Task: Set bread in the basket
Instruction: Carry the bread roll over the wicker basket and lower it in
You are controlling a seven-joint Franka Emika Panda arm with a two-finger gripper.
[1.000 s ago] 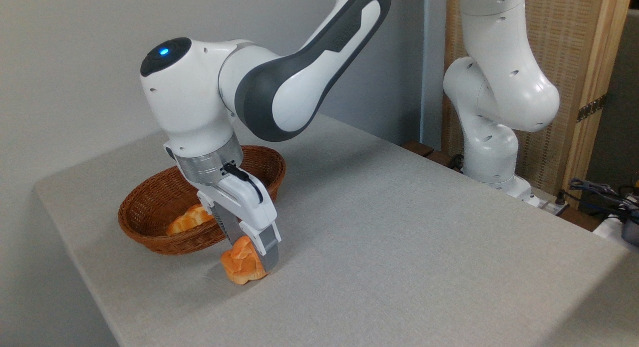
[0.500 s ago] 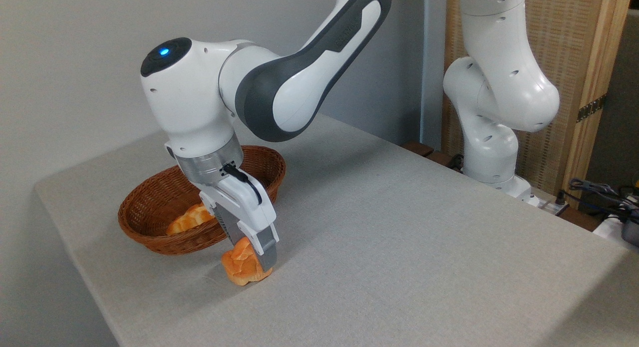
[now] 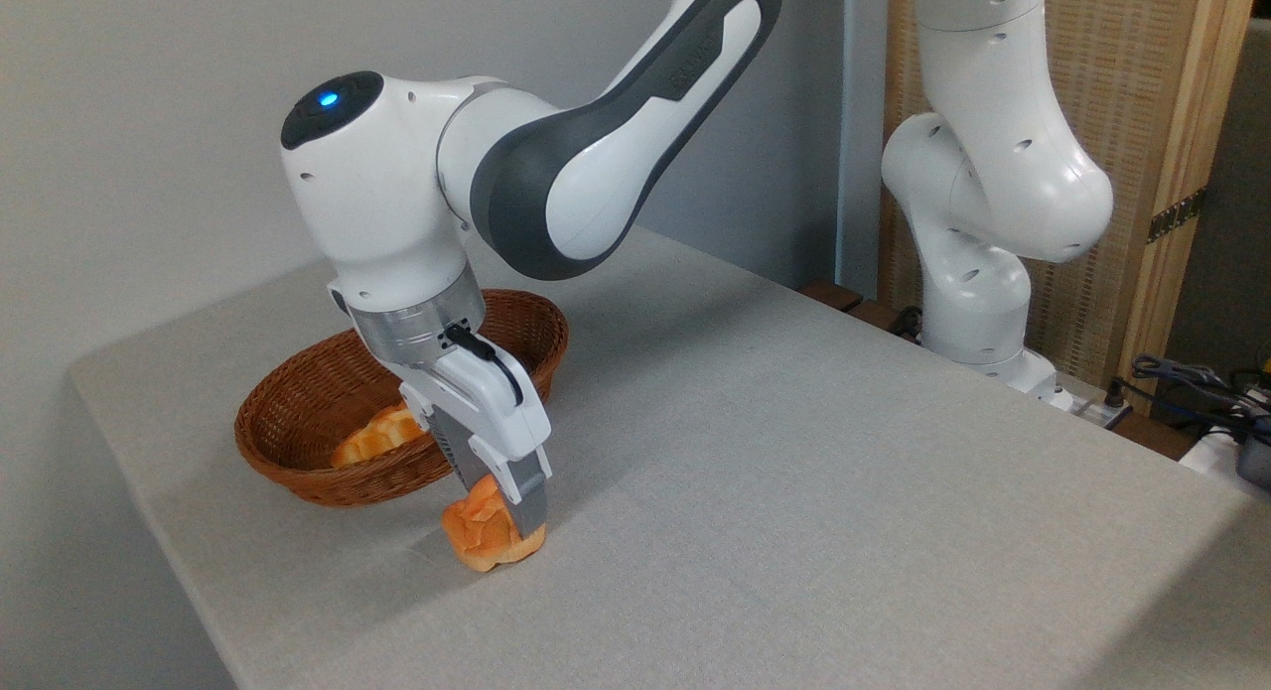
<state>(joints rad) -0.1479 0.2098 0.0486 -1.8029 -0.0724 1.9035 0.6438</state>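
claw [image 3: 501, 516] angled down and toward the camera, pinching the bread [image 3: 487, 536] between its two fingers. near finger [image 3: 529, 501] covers the right side of the bun, the other finger is mostly hidden behind it

bread is an orange-golden bun with a knotted top, tipped on its side in the grip. its bottom edge sits right at the surface [image 3: 794, 452]; can't tell whether it's touching or just clear of it

bread is outside the basket [image 3: 288, 432], just in front of its near rim and slightly right of the basket's centre. small gap between the bun and the wicker wall, not touching

basket is oval, reddish-brown wicker, shallow, sitting near the left back part of the surface close to the wall. the claw's wrist and hand block out part of its right half

inside the basket: an elongated orange-and-pale pastry [image 3: 382, 434] lying toward the front, partly hidden behind the claw body

blue light [image 3: 325, 99] lit on top of the wrist joint

arm comes in from upper right, base [image 3: 983, 313] standing beyond the far right edge of the surface, in front of a wooden screen [image 3: 1132, 124]. some cables [image 3: 1192, 377] at the far right edge

surface is covered in plain grey cloth
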